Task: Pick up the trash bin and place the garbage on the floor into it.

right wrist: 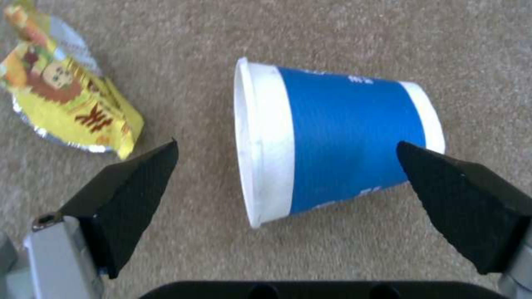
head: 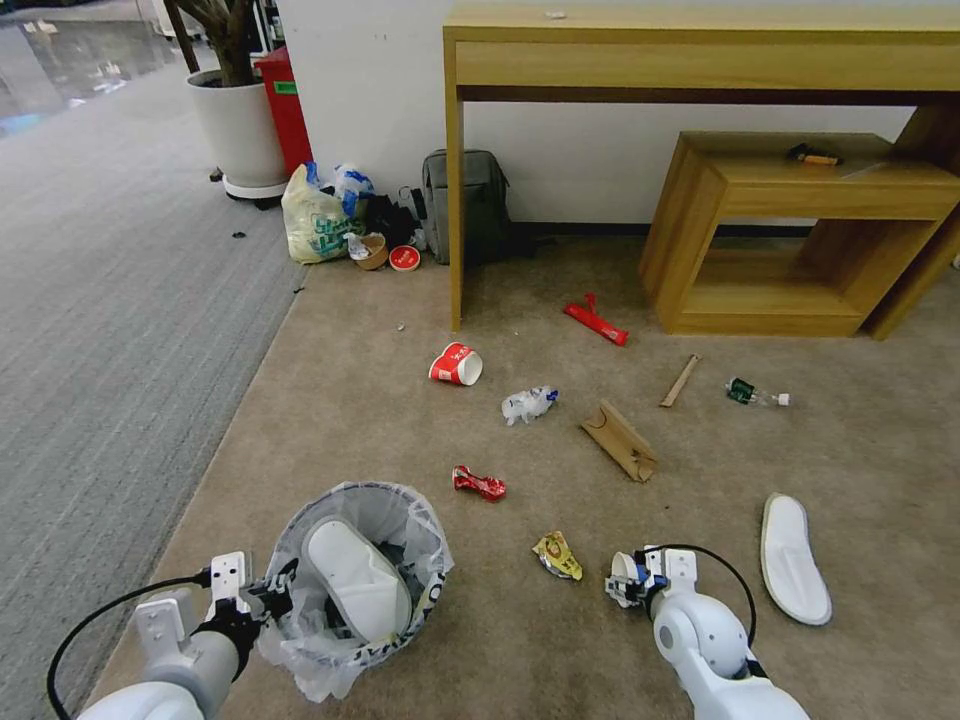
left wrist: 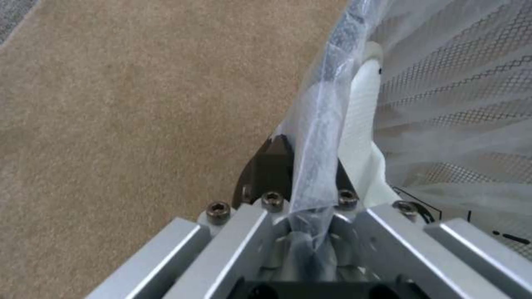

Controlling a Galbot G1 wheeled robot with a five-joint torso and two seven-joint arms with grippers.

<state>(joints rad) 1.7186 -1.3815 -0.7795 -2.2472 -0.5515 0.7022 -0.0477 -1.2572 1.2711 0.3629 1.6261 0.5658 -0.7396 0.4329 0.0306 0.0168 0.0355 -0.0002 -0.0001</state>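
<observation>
Right wrist view: blue paper cup (right wrist: 338, 139) lies sideways between the released right pincer (right wrist: 288, 160); left pincer (left wrist: 302, 166) grasps the trash bin (left wrist: 327, 104) rim.

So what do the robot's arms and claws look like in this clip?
Both arms are smooth, rounded white shells, each with a thin black cable looping from the wrist. The left claw has silver metal brackets with hex bolts and dark fingers. The right claw has wedge-shaped black textured fingertips on silver-grey mounts. No markings are legible.

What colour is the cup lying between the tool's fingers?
The cup is blue with white ends, best seen in the right wrist view.
</observation>
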